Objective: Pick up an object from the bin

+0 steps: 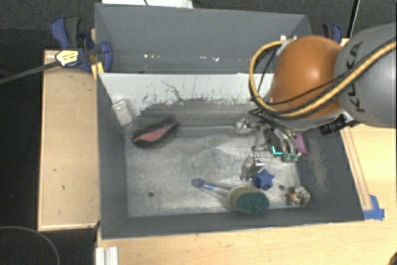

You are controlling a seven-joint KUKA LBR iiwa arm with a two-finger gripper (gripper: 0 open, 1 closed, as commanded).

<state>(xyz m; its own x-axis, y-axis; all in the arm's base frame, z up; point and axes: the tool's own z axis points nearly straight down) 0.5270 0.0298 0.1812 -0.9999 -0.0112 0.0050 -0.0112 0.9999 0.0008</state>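
Claw [253,166] low in bin [113,158], view's right, just beside small blue piece [265,180]; spread or pressed together: cannot tell. Best centre over piece, clear of green-headed brush [250,202], before closing.

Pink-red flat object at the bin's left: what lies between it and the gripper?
Camera view: only bare grey metal bin floor between the pink-red flat object and the gripper.

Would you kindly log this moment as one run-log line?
jaws: low, beside small blue piece, bin front right | nearby: green-headed brush | pick: not yet done
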